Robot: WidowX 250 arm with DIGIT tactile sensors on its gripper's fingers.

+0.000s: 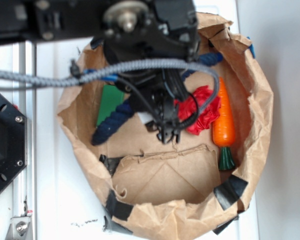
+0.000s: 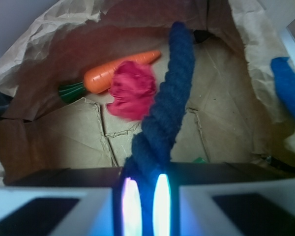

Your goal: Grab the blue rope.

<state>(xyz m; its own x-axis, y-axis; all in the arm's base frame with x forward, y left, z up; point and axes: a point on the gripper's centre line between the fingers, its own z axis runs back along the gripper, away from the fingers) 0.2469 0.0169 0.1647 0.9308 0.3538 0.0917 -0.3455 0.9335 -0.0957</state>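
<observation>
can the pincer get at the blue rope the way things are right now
Yes, it looks so: in the wrist view the pincer already sits closed around the blue rope, with nothing between them inside the paper bag.

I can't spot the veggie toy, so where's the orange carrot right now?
In the exterior view the orange carrot lies at the right side of the paper bag, green end toward the camera, right beside the red cloth.

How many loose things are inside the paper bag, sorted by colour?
Navy: 1, the blue rope, clamped in the gripper
Orange: 1, carrot toy
Red: 1, cloth
Green: 1, flat piece
Total: 4
</observation>
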